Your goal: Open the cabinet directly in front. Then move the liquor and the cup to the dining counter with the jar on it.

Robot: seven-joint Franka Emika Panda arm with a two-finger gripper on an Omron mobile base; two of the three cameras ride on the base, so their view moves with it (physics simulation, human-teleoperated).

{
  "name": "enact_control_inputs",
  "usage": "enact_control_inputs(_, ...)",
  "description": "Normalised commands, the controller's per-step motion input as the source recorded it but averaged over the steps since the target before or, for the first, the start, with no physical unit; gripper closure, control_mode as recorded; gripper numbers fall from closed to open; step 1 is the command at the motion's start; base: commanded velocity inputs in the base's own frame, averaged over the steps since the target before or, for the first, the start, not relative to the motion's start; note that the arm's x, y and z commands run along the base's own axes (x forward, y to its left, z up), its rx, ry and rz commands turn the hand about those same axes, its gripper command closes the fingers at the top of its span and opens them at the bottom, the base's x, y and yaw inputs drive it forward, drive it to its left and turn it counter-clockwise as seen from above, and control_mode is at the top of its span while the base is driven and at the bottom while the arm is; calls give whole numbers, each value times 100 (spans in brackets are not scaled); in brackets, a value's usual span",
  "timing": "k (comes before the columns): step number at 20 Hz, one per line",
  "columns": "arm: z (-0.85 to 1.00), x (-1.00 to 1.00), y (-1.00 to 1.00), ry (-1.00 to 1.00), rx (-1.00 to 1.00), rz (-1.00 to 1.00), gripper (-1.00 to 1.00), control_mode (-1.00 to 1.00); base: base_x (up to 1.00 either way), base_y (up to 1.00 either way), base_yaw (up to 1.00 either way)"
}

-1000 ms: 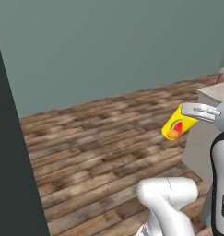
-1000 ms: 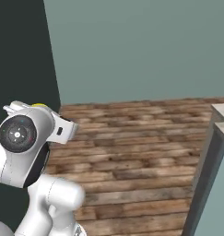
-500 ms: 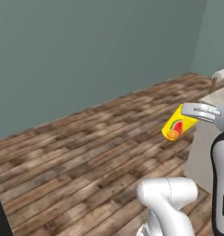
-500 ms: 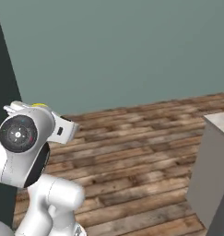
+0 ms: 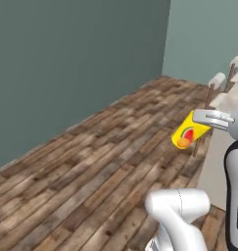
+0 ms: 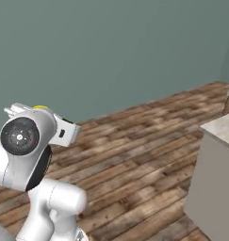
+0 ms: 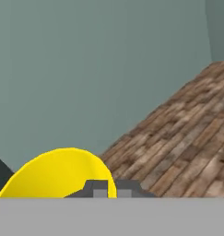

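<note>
In the left base view we see our white arm's two-finger gripper (image 5: 204, 117) at the right of the frame, clenched on the rim of the small yellow cup with a red-orange mark (image 5: 187, 133). The cup is tilted, its base pointing down and to the left, and it hangs in the air above the brown wooden plank floor (image 5: 91, 166). Just behind it, at the upper right of that frame, stand wooden stools with pale rounded backrests (image 5: 217, 81) beside a pale counter slab (image 5: 233, 100) at the right edge.

In the hand view the yellow cup (image 7: 58, 175) bulges up from the lower left, touching the dark fingertips (image 7: 100, 188) at the bottom centre, with the plank floor (image 7: 178, 143) running away to the right beneath a plain grey-green wall (image 7: 99, 69).

In the right base view the same wall (image 6: 111, 52) spans the top, the floor (image 6: 144, 155) crosses the middle, and the corner of a grey block with a marbled top (image 6: 215, 179) sits at the lower right.
</note>
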Motion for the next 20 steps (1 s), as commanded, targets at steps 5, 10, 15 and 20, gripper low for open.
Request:
enact_control_inputs(5,0,0,0,0,0,0,100,100,100,46,-62)
enact_control_inputs(10,0,0,0,0,0,0,100,100,100,44,-67)
enact_control_inputs(15,0,0,0,0,0,0,100,100,100,44,-65)
enact_control_inputs(20,0,0,0,0,0,0,100,100,100,7,-54)
